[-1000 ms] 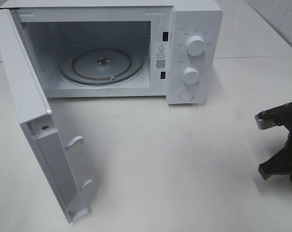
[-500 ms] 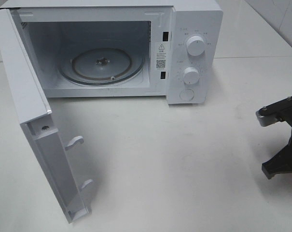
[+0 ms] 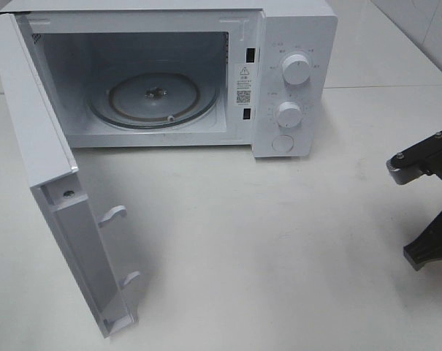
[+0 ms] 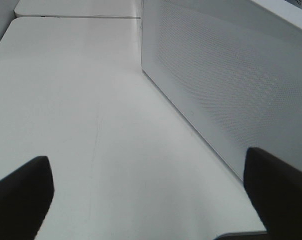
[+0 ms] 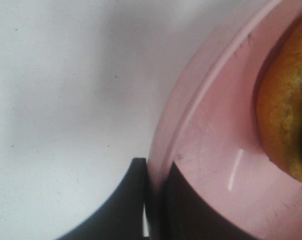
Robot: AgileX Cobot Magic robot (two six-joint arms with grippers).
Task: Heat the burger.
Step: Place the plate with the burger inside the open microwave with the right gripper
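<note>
Burger (image 5: 285,110) rests on the plate (image 5: 210,150), off to the right, outside the high view. We judge it light, soft and apt to slide, so we carry it by the stiff plate, kept level. Our right fingers (image 5: 116,210) pinch the rim; our left fingers (image 4: 21,195) stand spread beside the microwave (image 4: 230,85).

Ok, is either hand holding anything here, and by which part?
The right hand pinches the round pink plate by its rim, with the golden-brown burger on it. The left hand is open and holds nothing.
</note>
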